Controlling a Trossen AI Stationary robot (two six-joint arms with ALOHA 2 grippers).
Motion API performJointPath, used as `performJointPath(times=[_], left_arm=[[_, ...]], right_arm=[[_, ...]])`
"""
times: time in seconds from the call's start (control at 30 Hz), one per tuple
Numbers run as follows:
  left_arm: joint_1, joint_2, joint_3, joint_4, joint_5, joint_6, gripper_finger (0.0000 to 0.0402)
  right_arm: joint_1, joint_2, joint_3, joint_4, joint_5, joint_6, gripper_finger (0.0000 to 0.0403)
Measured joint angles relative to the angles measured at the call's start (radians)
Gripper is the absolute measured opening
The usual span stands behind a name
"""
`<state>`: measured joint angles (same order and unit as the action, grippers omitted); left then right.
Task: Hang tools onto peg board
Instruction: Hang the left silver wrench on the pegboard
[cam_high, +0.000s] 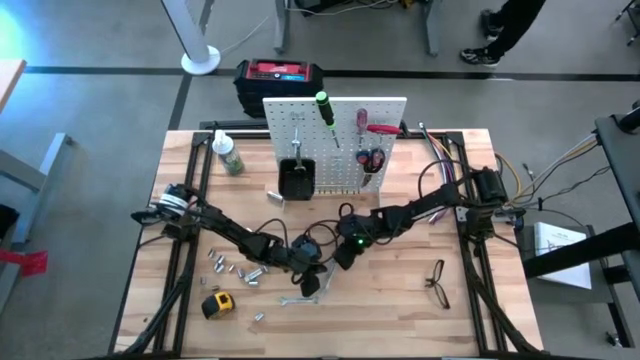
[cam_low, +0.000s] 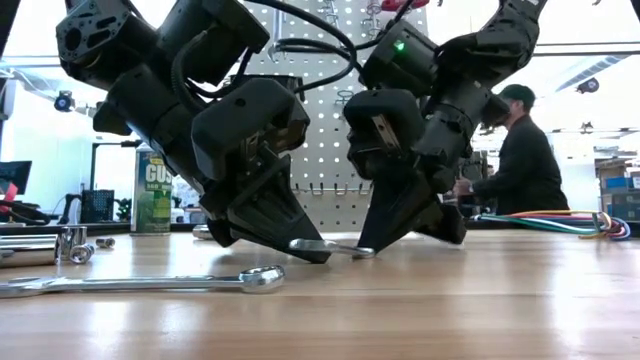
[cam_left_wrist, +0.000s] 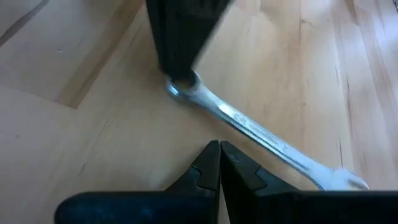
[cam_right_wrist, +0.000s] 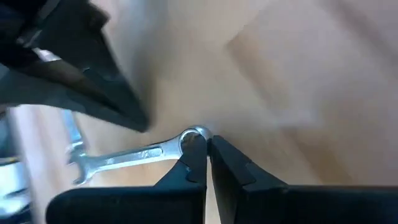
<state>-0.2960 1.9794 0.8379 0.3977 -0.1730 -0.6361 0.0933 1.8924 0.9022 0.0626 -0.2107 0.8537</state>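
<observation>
Low view | bottle (cam_low: 153, 192) reads "GUS" | right pincer (cam_low: 362, 247) clamped on wrench (cam_low: 330, 246)

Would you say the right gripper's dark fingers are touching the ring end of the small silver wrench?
Touching. In the right wrist view, the shut right gripper pinches the ring end of the small silver wrench; the left wrist view shows dark fingertips on that ring.

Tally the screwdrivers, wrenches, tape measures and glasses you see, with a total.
Screwdriver: 2
Wrench: 2
Tape measure: 1
Glasses: 1
Total: 6
</observation>
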Motion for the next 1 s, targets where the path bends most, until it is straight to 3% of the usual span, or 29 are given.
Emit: performJointPath(times=[0.33,0.4,0.63,0.8,1.0], left_arm=[[-0.014,-0.137,-0.006,-0.03,-0.022,0.061,0.0],[-0.015,-0.152,-0.006,-0.03,-0.027,0.063,0.0],[-0.016,-0.144,0.001,-0.001,-0.032,0.074,0.0],[-0.025,-0.077,0.033,0.032,-0.03,0.077,0.0],[-0.026,0.006,0.115,0.028,-0.027,0.118,0.0]], right_arm=[[0.088,-0.265,-0.004,-0.257,0.426,-0.149,0.0001],[0.099,-0.302,0.0,-0.288,0.457,-0.176,0.0001],[0.11,-0.306,-0.026,-0.324,0.425,-0.155,0.0001],[0.076,-0.24,-0.054,-0.272,0.202,-0.095,0.0],[-0.027,-0.159,-0.072,-0.081,0.0,-0.114,0.0011]])
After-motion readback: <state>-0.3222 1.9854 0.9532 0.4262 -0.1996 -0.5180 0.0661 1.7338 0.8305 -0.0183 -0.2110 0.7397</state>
